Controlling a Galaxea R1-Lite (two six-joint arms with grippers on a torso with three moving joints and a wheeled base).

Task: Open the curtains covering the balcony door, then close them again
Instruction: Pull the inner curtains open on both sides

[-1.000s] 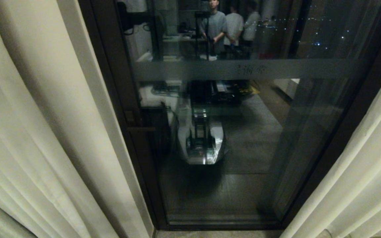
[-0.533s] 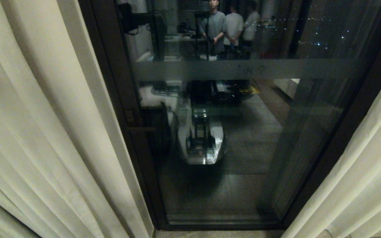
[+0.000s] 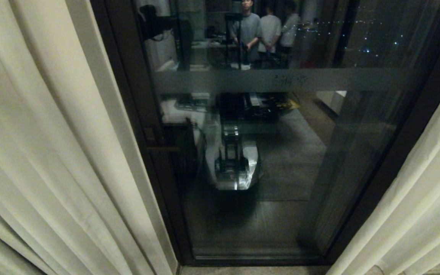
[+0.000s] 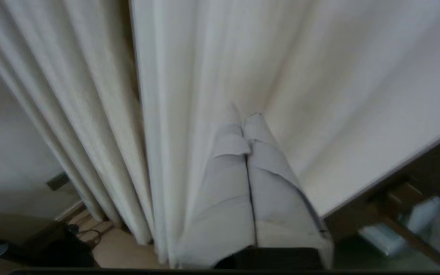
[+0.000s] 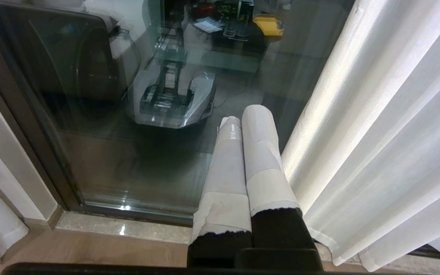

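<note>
Left gripper: jaws are being held fully together, the taped fingers pressed side by side with only a thin seam between them. The tips are being pushed into a fold of the left curtain; whether any cloth is being pinched between them cannot be told. The gripper is being pointed forward into the fabric, near the panel's hemmed edge beside the dark door frame.

Right gripper: jaws are likewise being held together, nothing between them. It is being pointed forward toward the glass of the door, just beside the right curtain, apart from the fabric.

Curtains are being seen drawn apart in the head view: left curtain at one side, right curtain at the other, the door exposed between them. The frosted band is crossing the pane. Three standing people and the robot's base are being reflected in the glass.
</note>
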